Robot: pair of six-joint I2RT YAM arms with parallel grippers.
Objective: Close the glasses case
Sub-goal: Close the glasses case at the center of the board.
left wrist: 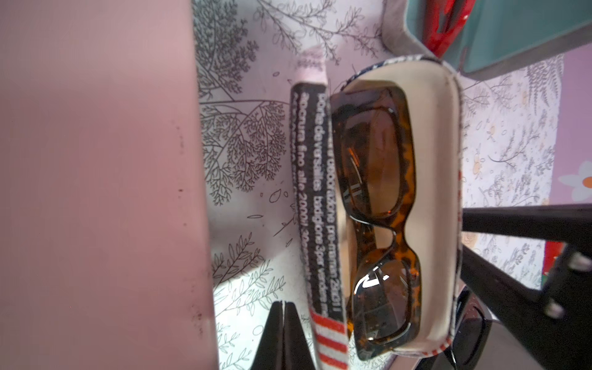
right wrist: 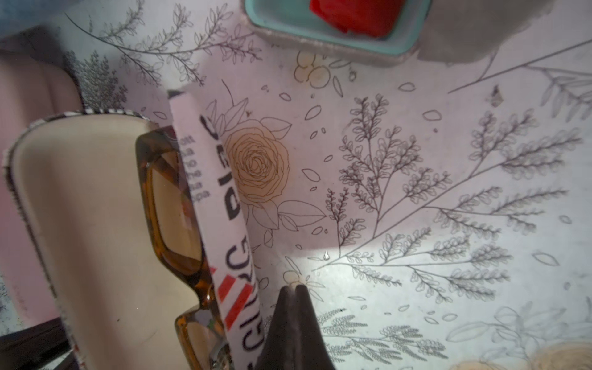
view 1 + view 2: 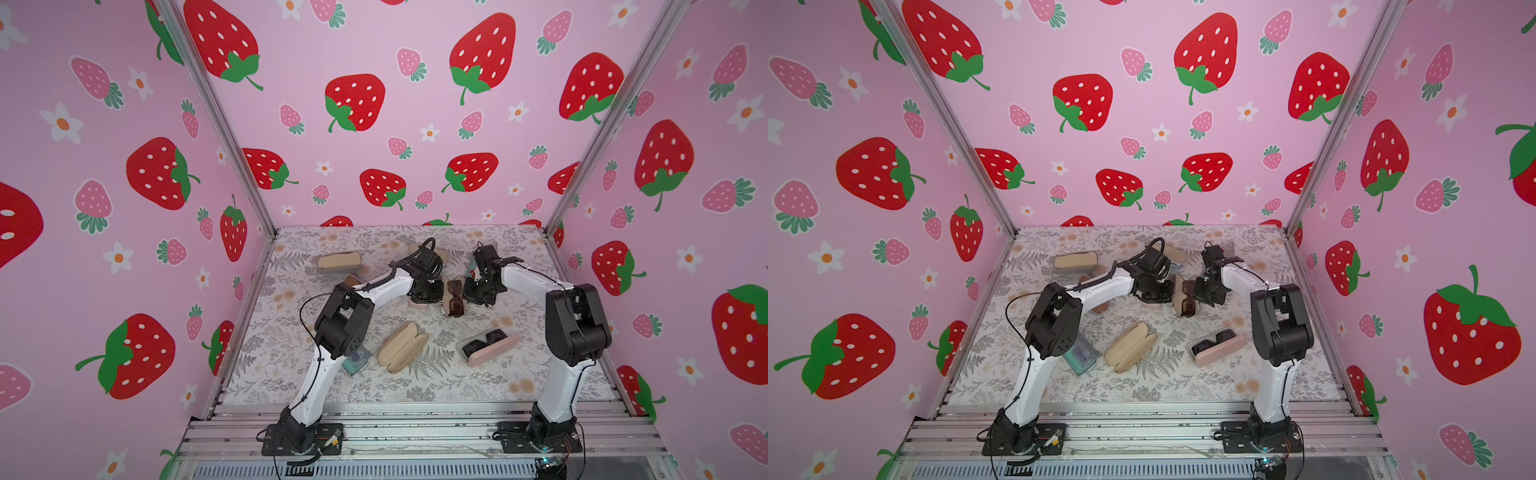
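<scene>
The glasses case (image 3: 449, 309) lies open at mid table in both top views (image 3: 1180, 308), with a newspaper-print shell and cream lining. Tortoiseshell sunglasses (image 1: 374, 192) with brown lenses rest inside it. My left gripper (image 1: 283, 303) is shut and empty, its tips on the cloth right beside the case's printed wall (image 1: 312, 192). My right gripper (image 2: 296, 287) is also shut and empty, on the cloth at the opposite side beside the printed wall (image 2: 224, 208). In a top view the left gripper (image 3: 434, 293) and right gripper (image 3: 469, 293) flank the case.
A pink case (image 1: 96, 160) lies close on the left gripper's other side. A teal case (image 2: 333, 35) holding something red sits behind the right gripper. Nearer the front lie an open beige case (image 3: 402, 347), a pink case with dark glasses (image 3: 488, 345) and a teal case (image 3: 357, 360).
</scene>
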